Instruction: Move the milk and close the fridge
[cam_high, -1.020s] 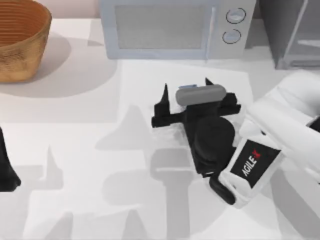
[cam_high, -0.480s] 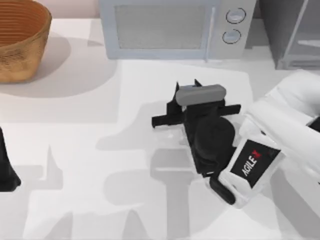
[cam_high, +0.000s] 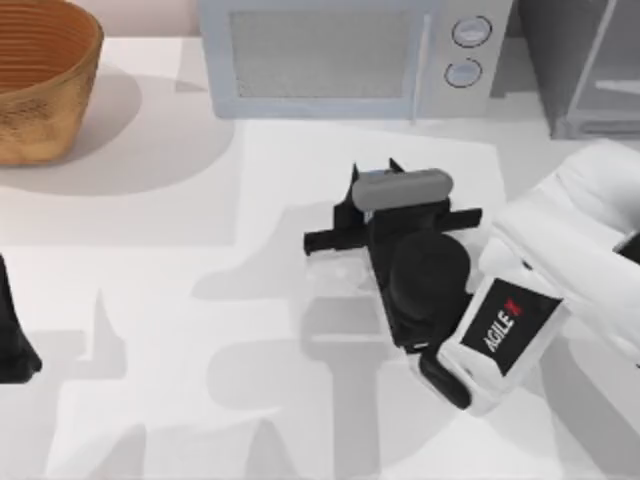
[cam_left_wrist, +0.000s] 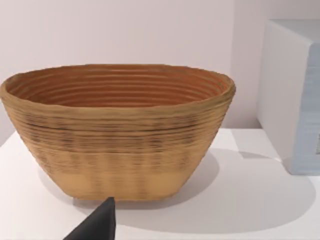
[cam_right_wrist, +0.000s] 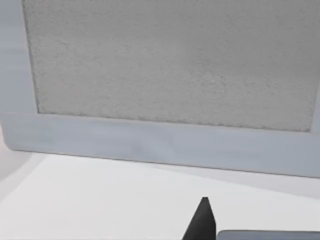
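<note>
I park the left gripper at the bench's left edge, near the front. The right gripper hangs over the middle of the bench, with its fingers drawn in to a narrow gap. I judge them clamped on the milk, which shows as a pale edge just beside one fingertip in the right wrist view. Beyond it stands the microwave along the far edge. The fridge occupies the far right corner, so the carry runs away and rightward, and the right arm is nearer.

Grey fridge stands at table's right rear.
</note>
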